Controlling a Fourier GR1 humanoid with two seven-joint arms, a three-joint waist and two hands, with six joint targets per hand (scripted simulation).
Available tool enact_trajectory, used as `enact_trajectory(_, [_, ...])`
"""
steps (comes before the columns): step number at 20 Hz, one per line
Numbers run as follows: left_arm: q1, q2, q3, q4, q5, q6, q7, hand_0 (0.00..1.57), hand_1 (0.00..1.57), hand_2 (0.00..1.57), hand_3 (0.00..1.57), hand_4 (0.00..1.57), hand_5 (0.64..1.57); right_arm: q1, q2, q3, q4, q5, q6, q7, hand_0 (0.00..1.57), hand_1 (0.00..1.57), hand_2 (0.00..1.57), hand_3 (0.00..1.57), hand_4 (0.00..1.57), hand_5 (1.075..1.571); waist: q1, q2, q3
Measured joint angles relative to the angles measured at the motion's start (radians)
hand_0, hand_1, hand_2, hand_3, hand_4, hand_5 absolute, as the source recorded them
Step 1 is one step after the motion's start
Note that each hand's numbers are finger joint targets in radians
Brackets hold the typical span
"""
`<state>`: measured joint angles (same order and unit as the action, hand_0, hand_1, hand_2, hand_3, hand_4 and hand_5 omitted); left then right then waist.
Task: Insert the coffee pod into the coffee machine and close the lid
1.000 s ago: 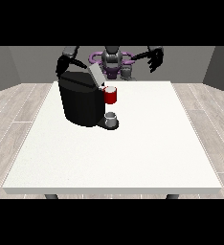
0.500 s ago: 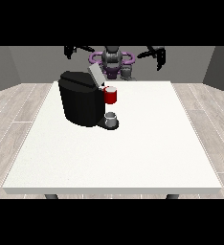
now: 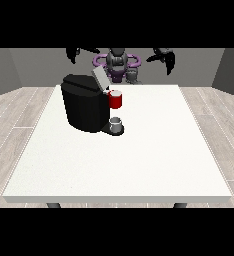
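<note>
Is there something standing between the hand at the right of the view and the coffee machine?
Nothing visible does. The hand at the view's right is raised behind the table's far edge, and the coffee machine stands at the view's left with only bare tabletop between them.

A large white rectangular table (image 3: 139, 165) carries a black boxy coffee machine (image 3: 84, 106) on its far left part. A red thing at the machine (image 3: 116, 99) sits on its right side, above a small grey thing (image 3: 117, 122).
</note>
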<state>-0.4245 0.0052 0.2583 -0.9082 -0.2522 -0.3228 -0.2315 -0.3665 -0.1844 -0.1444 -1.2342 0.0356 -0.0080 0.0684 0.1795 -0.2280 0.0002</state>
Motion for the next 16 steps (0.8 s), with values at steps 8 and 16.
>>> enact_trajectory(8, [0.041, 0.003, -0.087, -0.175, 0.068, 0.032, 0.068, 0.0, 0.0, 0.0, 0.0, 0.28, 1.571, -0.122, -0.001, -0.067, 0.097, -0.081, 0.002, 0.044, 0.0, 0.0, 0.0, 0.0, 0.15, 1.571, 0.032, 0.093, 0.0002])
enact_trajectory(16, [0.108, 0.031, -0.125, -0.339, 0.124, 0.055, 0.103, 0.0, 0.0, 0.0, 0.0, 0.36, 1.571, -0.201, 0.008, -0.044, 0.162, -0.082, 0.008, 0.03, 0.0, 0.0, 0.0, 0.0, 0.0, 1.571, 0.014, 0.175, 0.0001])
